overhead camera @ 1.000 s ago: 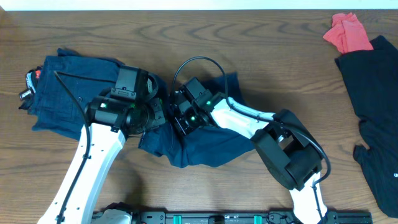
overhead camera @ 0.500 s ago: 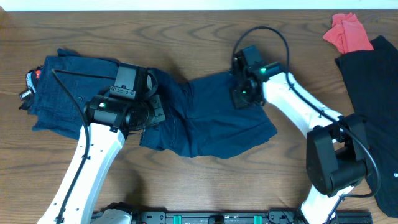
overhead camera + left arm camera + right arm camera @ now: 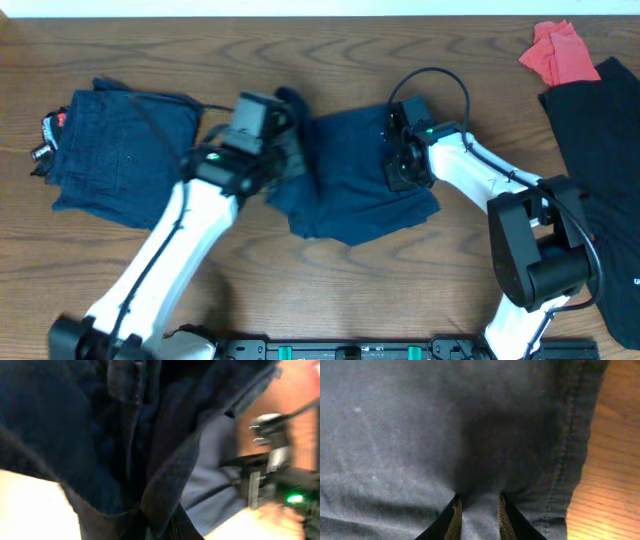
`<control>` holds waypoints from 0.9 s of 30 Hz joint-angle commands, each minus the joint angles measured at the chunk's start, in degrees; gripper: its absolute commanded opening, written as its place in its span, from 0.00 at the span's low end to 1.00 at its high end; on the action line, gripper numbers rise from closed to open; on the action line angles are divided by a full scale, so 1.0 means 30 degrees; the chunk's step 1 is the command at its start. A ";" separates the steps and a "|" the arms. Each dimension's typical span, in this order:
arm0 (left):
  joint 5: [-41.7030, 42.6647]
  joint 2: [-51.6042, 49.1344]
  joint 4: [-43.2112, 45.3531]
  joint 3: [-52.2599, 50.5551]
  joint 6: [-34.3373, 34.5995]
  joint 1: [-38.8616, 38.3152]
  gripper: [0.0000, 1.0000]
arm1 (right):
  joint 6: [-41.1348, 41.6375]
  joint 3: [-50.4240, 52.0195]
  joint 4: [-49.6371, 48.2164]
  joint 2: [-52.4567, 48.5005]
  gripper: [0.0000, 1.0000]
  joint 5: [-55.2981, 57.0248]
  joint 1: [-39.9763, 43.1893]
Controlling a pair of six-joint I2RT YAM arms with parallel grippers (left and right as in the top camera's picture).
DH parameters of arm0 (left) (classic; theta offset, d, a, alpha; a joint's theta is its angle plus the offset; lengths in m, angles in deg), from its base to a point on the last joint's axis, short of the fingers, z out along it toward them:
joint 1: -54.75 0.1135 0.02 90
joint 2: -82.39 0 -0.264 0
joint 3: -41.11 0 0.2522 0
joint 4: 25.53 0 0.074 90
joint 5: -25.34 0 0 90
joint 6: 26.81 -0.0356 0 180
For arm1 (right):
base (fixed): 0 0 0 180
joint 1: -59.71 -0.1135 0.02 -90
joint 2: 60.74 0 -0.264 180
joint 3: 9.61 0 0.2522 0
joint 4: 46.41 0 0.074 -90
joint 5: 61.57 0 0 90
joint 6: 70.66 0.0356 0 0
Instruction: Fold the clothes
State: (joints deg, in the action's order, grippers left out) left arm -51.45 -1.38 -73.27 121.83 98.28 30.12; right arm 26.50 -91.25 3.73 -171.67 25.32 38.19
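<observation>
The navy shorts lie on the wooden table between the two grippers. The left gripper pinches a bunched, raised fold at the edge nearest it. The right gripper rests part open on the cloth just inside a stitched hem. To the left of the left gripper rests a folded navy pair with a red-and-white tag. Well past the right gripper lie a red cloth and a black garment.

The tabletop is showing brown wood grain with a soft sheen; the navy shorts are looking like matt woven cloth, seams stitched; right of them, the right arm is wearing smooth white plastic.
</observation>
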 commanded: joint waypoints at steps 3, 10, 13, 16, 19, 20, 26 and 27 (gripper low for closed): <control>0.1333 -0.2069 0.3592 0.0539 0.2492 -0.2280 0.06 | 0.1508 0.1311 -0.0015 -0.1180 0.23 -0.1464 -0.0903; 0.1435 -0.3694 0.6207 0.0539 0.4364 -0.3220 0.08 | 0.1647 0.1304 0.0131 -0.1180 0.25 -0.1384 -0.0867; 0.1464 -0.3708 0.6834 0.0546 0.4568 -0.3439 0.28 | 0.2047 0.1304 0.0146 -0.1180 0.25 -0.1086 -0.0867; 0.1814 -0.3708 0.7111 0.0546 0.4568 -0.3519 0.56 | 0.2565 0.1253 0.0248 -0.1056 0.25 -0.0911 -0.0794; 0.3286 -0.3679 0.7563 0.0546 0.4517 -0.3410 0.62 | 0.3665 0.0933 0.0801 -0.0408 0.26 -0.0466 -0.0262; 0.3694 -0.3628 0.7657 0.0546 0.4226 -0.3249 0.63 | 0.4124 0.0721 0.1180 -0.0058 0.27 -0.0087 0.0036; 0.4007 -0.2892 0.5967 0.0546 0.0612 -0.0860 0.63 | 0.4415 -0.1479 0.3818 0.3592 0.29 0.1982 0.2222; 0.4000 -0.2790 0.5770 0.0546 0.0211 -0.0197 0.63 | 0.4073 -0.1763 0.3818 0.4350 0.31 0.1705 0.2448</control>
State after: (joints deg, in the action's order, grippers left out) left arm -40.61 -12.20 -54.82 122.20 105.58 24.49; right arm 37.75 -91.80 15.12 -166.64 27.63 42.69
